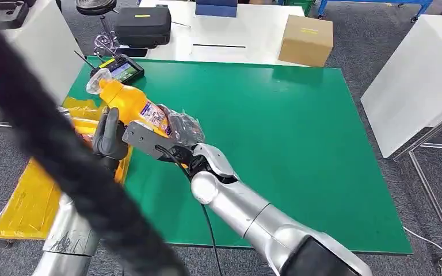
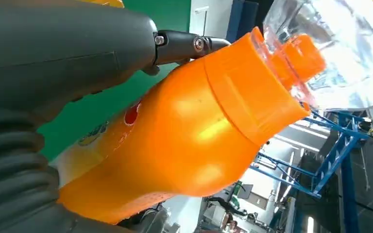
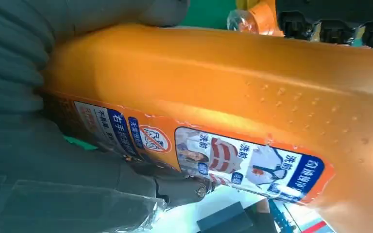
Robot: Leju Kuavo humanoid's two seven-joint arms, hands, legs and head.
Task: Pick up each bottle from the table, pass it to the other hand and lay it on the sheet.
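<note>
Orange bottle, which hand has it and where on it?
Only the right hand has the orange bottle: the right hand grips its lower body near the label, the left hand is open beside the upper body below the cap.

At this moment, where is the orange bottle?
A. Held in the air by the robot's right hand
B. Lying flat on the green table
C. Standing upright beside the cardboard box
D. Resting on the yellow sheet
A: the orange bottle is tilted above the green table's edge, with only the right hand holding it.
</note>
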